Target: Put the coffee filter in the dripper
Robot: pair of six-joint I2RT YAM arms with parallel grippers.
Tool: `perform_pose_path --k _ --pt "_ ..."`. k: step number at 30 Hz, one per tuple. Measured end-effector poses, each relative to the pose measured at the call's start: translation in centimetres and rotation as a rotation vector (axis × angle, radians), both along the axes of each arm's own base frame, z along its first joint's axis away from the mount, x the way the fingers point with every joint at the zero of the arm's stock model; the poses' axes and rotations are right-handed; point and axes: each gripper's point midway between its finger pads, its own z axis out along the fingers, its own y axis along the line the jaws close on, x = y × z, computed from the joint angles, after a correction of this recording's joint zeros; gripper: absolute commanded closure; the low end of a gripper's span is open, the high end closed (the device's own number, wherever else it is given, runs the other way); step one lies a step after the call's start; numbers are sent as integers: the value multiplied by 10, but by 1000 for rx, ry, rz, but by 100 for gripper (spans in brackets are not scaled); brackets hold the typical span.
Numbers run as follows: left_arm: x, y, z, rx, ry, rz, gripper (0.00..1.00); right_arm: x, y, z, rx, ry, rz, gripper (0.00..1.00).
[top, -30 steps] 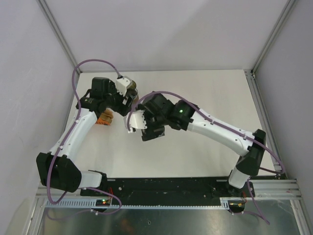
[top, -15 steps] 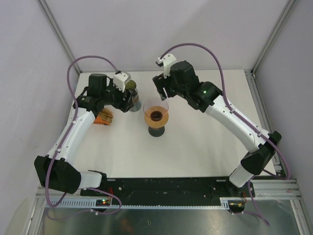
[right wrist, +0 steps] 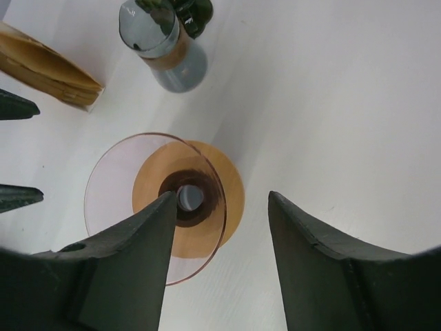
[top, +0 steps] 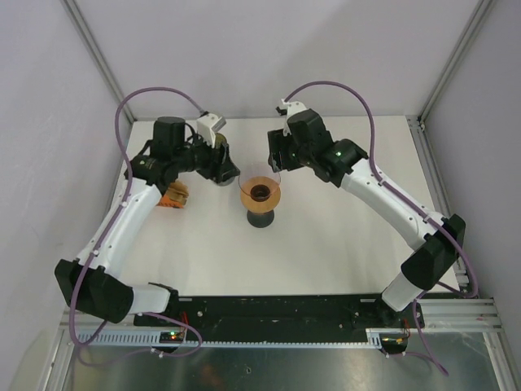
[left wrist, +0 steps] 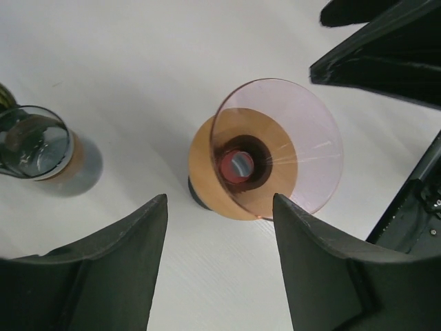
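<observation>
The dripper [top: 260,194] is seen upright at mid-counter [top: 342,244]. The coffee filter [right wrist: 47,67] is seen stacked beside a glass jar [right wrist: 165,45], apart from the dripper. The left tool [left wrist: 219,207] and right tool [right wrist: 220,196] are held wide, nothing gripped, flanking the dripper.

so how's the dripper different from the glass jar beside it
The dripper is a wide, pink-tinted cone that flares upward; the jar is narrower, roughly straight-sided and grey-tinted. The dripper sits on an orange disc over a dark foot; the jar has a tan band around its body. Both are clear glass, stand upright on the white table and look empty.
</observation>
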Motion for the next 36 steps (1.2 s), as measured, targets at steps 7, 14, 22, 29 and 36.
perform_pose_path --k 7,14,22,29,36 --pt "0 -14 -15 36 35 -3 39 -11 0 -24 -18 76 19 47" --pt "4 -18 -31 78 62 10 48 -15 0 -36 -34 106 29 56" --pt "5 -23 -40 94 82 3 60 -13 7 -57 -55 154 43 71" --pt "5 -22 -46 105 92 7 77 -14 9 -65 -63 178 50 85" --pt "1 -25 -52 103 109 -7 84 -14 12 -63 -51 174 47 98"
